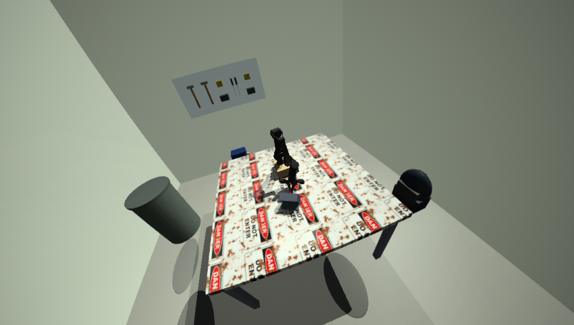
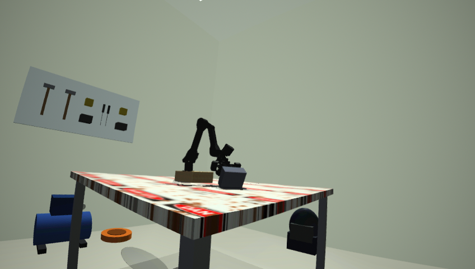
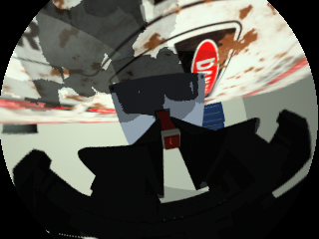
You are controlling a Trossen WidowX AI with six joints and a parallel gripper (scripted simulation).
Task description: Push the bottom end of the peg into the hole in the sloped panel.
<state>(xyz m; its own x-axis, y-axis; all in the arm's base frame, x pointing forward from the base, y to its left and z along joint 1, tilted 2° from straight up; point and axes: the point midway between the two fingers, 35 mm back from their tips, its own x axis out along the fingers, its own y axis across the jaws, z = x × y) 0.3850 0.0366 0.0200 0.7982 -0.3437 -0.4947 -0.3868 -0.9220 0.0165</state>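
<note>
The red, flat-sided peg (image 3: 170, 140) is held between the black fingers of my gripper (image 3: 163, 121) (image 1: 290, 186), which is shut on it. In the wrist view the peg points away toward the blue-grey sloped panel (image 3: 137, 99) (image 1: 289, 200) (image 2: 232, 177). Its far end overlaps a small dark patch on the panel's lower middle, at the hole. The fingertips hide part of this spot, so I cannot tell how deep the peg sits. In the exterior view the panel hides the fingertips and peg.
The tan block (image 1: 283, 170) (image 2: 194, 176) under the arm's base is behind the gripper. The table (image 1: 237, 241) (image 2: 159, 199) has a danger-sign pattern, and the arm's shadow falls on it beside the panel. A bin (image 1: 163, 209) and a dark helmet-like object (image 1: 412, 189) are beyond the table's edges.
</note>
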